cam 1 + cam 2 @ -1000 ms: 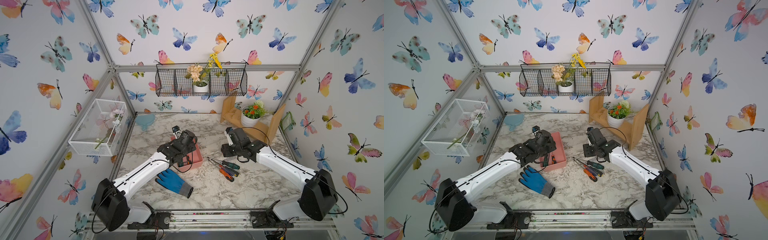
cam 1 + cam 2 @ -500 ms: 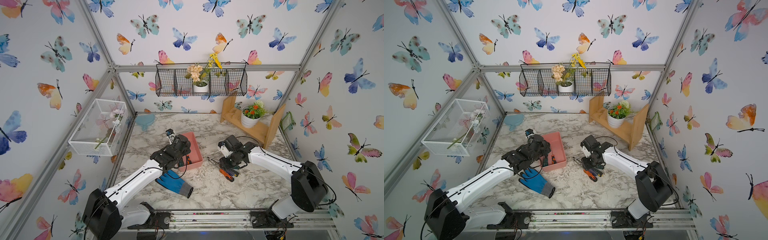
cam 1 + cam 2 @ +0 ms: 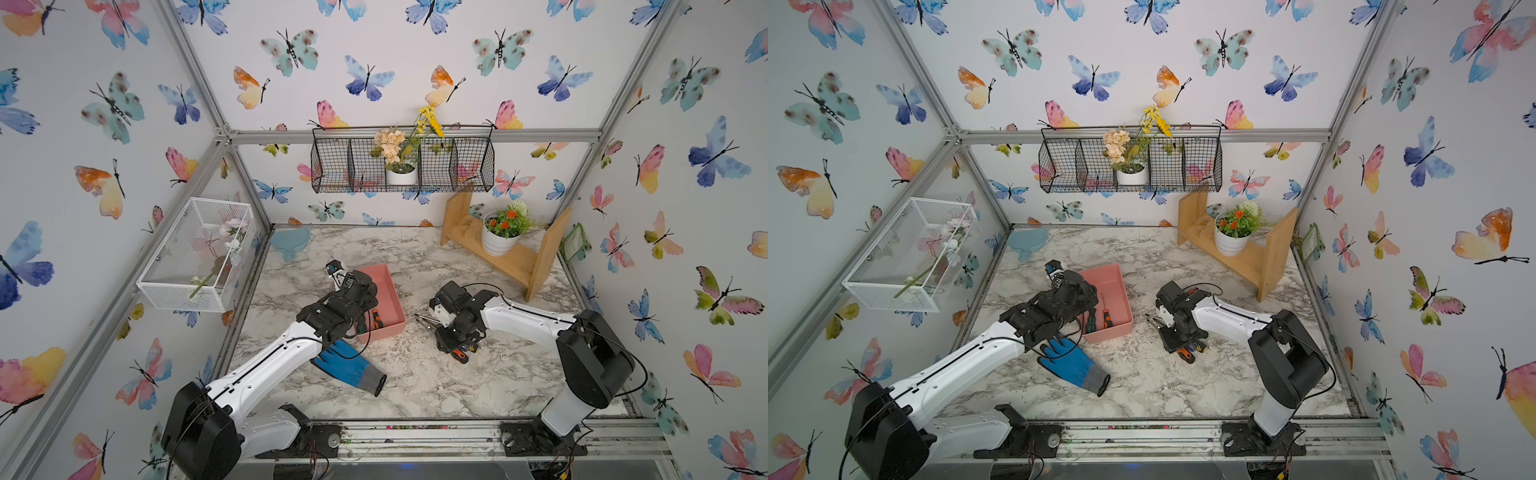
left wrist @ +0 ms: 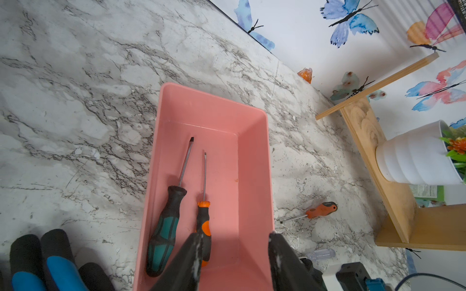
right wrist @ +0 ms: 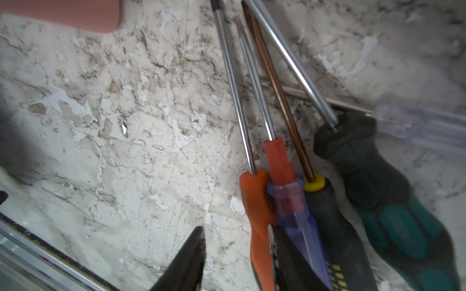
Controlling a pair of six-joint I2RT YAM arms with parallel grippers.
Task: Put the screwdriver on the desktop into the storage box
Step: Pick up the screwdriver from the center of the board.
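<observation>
The salmon-pink storage box [image 3: 384, 286] [image 3: 1106, 282] [image 4: 254, 176] stands on the marble desktop [image 3: 415, 374]. In it lie a green-and-black screwdriver [image 4: 164, 231] and an orange-and-black one [image 4: 204, 221]. My left gripper [image 4: 234, 249] hovers open over the box's near end and holds nothing. My right gripper [image 5: 237, 229] [image 3: 453, 345] is down on a pile of screwdrivers right of the box. It is open, and the orange-handled screwdriver [image 5: 254, 201] lies between its fingers, against one and clear of the other.
The pile also has purple [image 5: 295, 209], yellow-collared [image 5: 335, 226], green-black [image 5: 393, 201] and clear-handled screwdrivers. A small orange screwdriver [image 4: 320, 209] lies apart. A blue glove [image 3: 349, 368] lies in front of the box. A wooden shelf [image 3: 511, 262] with a plant pot [image 3: 496, 243] stands back right.
My right arm has swung forward and down onto the screwdriver pile, its jaws narrowing. My left arm has drawn back a little toward the box's near end.
</observation>
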